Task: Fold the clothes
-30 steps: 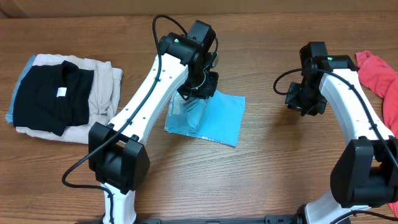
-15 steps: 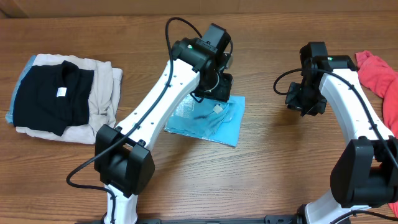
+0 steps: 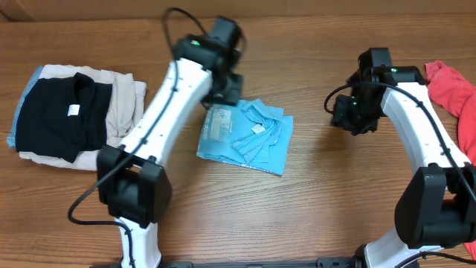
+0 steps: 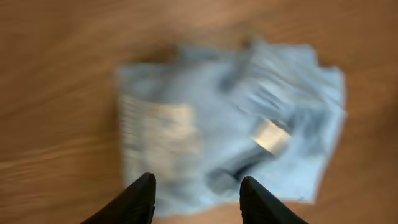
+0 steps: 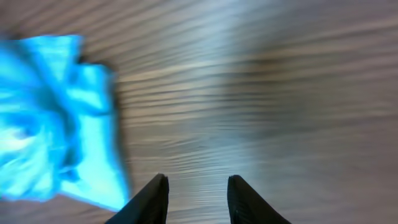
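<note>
The clothes, a light blue T-shirt, lie folded in a rumpled rectangle on the wooden table, with a small white tag on top. In the blurred left wrist view the T-shirt fills the middle, just ahead of my left gripper, which is open with nothing between its fingers. Seen from overhead, the left gripper hovers at the shirt's far left corner. My right gripper is open over bare wood, with the T-shirt off to its left. From overhead the right gripper is clear of the shirt, to its right.
A stack of folded black and beige garments sits at the left of the table. A coral-red garment lies at the right edge. Bare wood separates the shirt from the right arm's base.
My left gripper opened, let go of the shirt's fold and drew back toward the far left. The shirt now lies flatter. The right gripper shifted slightly left.
</note>
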Controlling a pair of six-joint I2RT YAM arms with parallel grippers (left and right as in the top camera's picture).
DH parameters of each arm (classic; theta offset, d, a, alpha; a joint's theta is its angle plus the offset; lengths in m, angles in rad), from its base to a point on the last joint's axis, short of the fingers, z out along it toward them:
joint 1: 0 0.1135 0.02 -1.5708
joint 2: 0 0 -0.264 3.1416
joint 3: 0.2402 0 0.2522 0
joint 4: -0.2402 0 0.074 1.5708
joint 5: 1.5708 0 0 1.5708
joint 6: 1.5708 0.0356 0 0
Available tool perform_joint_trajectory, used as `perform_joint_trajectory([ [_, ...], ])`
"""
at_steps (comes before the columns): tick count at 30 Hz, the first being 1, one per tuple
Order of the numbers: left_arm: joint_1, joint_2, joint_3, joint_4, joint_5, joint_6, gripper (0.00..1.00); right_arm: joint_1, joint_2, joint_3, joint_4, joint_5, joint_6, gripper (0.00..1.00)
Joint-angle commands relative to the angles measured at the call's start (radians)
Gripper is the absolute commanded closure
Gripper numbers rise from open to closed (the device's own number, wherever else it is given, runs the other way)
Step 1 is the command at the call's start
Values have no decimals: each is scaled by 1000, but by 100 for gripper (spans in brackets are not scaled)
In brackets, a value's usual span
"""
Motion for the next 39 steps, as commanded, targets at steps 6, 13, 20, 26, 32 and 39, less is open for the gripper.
perform_joint_trajectory([
  [6, 110, 63, 11, 107, 32, 52, 62, 198, -3, 6, 142, -294, -1, 68],
  [13, 110, 192, 11, 98, 32, 59, 63, 347, 37, 0, 296, -303, 57, 70],
  [20, 109, 291, 11, 75, 33, 58, 62, 441, 96, 0, 417, -268, 64, 70],
  [26, 109, 307, 11, 56, 32, 58, 60, 466, 199, 0, 446, -248, 126, 70],
  [32, 109, 307, 11, 53, 33, 58, 58, 462, 257, 0, 269, -220, 129, 71],
  [39, 107, 307, 10, 54, 44, 58, 58, 410, 253, 0, -50, 16, 129, 74],
])
